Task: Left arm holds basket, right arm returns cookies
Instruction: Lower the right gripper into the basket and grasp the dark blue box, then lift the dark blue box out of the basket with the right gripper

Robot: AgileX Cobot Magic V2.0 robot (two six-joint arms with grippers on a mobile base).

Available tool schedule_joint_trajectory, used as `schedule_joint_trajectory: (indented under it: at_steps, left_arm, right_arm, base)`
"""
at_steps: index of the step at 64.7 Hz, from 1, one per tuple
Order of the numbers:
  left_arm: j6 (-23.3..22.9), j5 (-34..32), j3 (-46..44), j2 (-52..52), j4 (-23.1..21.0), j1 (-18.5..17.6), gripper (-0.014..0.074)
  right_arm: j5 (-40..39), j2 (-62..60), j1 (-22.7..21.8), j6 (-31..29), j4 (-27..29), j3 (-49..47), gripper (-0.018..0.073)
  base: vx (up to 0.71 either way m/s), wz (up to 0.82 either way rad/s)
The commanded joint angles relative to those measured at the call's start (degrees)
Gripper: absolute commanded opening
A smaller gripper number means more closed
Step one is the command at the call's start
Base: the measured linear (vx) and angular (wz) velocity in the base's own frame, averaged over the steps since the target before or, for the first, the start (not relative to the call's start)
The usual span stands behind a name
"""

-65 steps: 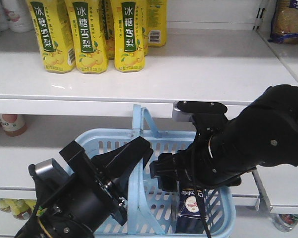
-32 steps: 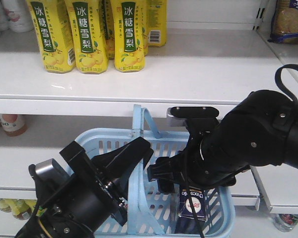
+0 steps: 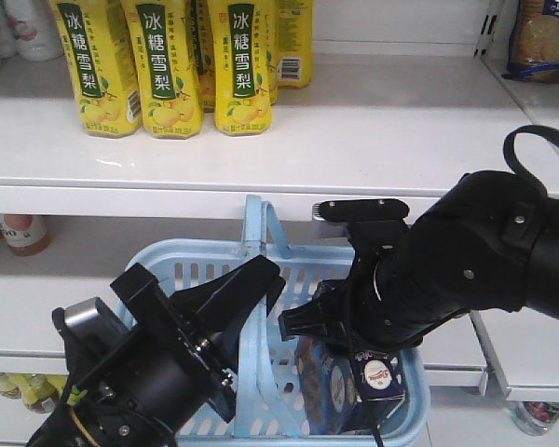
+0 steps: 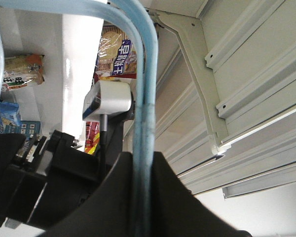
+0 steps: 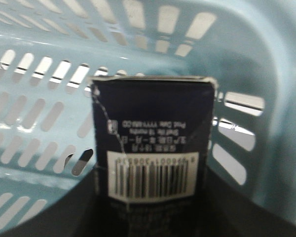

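Note:
The light blue basket (image 3: 186, 253) hangs in front of the shelves, its thin handle (image 4: 147, 98) running up between the jaws of my left gripper (image 4: 144, 165), which is shut on it. In the front view the left gripper (image 3: 259, 281) sits at the basket's left-centre. My right gripper (image 3: 340, 346) reaches down inside the basket and is shut on the cookies (image 3: 377, 377), a dark navy box now tilted. In the right wrist view the cookies (image 5: 150, 128) show their white barcode label between my right gripper (image 5: 150, 200) fingers, with the slotted basket wall (image 5: 44, 98) behind.
Yellow drink cartons (image 3: 168, 65) stand on the upper white shelf (image 3: 382, 140), whose front edge lies just above the basket handle. A bottle (image 3: 23, 233) sits on the lower shelf at left. A snack packet (image 3: 545, 37) lies at the top right.
The cookies box has gone from upright to tilted and sits a little higher in the basket. The right arm shifted slightly left. The left arm keeps its hold on the handle.

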Motion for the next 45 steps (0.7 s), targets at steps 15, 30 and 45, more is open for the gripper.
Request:
schedule_joint_trajectory:
  at_steps: [15,30,45]
  left_arm:
    - [-0.2,-14.3,-1.5,-2.0,1.9,-0.2,-0.0003]
    - [-0.2,-14.3,-1.5,-2.0,1.9,-0.2,-0.0003]
    - [-0.2,-14.3,-1.5,-2.0,1.9,-0.2,-0.0003]
  right_arm:
    - [-2.2,-1.8,-0.1,-0.8,-1.2,-1.6,-0.0012]
    - [-2.1,-3.8,-0.1,-0.8,-1.2,-1.7,-0.0011]
    - [-2.1,-7.4,-0.1,-0.8,-0.5,-1.8,-0.0011]
  base:
    - [0.0,0.0]
    - [0.0,0.0]
    - [0.0,0.0]
